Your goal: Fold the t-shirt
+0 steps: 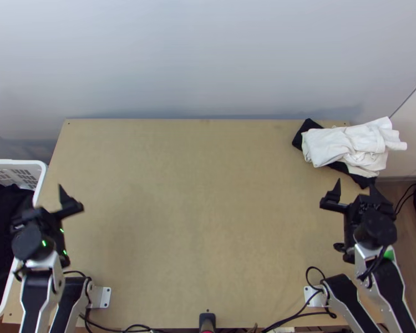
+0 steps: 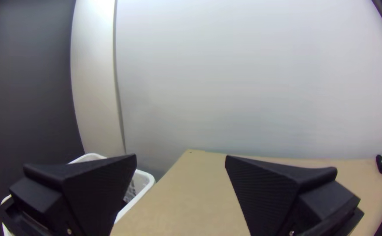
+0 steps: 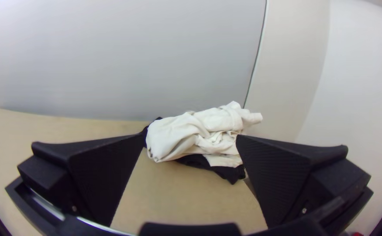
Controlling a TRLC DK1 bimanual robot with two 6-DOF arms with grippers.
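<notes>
- The t-shirt cannot be named for sure: the white cloth (image 1: 346, 145) lies bunched at the upper right of the top view, over a flatter black cloth (image 1: 305, 131), while dark cloth (image 1: 1, 225) fills the basket (image 1: 16, 162) at the left edge of the frame. My guess is that the shirt to fold is in the basket.
- Any of these should handle as light and limp, with no risk of breaking; it would sag between grips and keep whatever creases it gets.
- For the dark cloth, a raised fold near the basket's rim looks the best place to pinch; a deep bite could bring up several layers or a second garment.
- Once it is out, the shoulders or hem corners would be the places to hold for spreading it on the surface (image 1: 197, 216).
- The left claw (image 2: 180, 158) is spread wide with nothing between its fingers; the right claw (image 1: 355, 186) is likewise parted and unloaded, just nearer the viewer than the pile.
- The white cloth looks matt and soft, with rounded rumples and a loose end jutting past the surface's right edge.
- The basket is smooth white plastic with slotted walls; the surface is flat, pale wood.
</notes>
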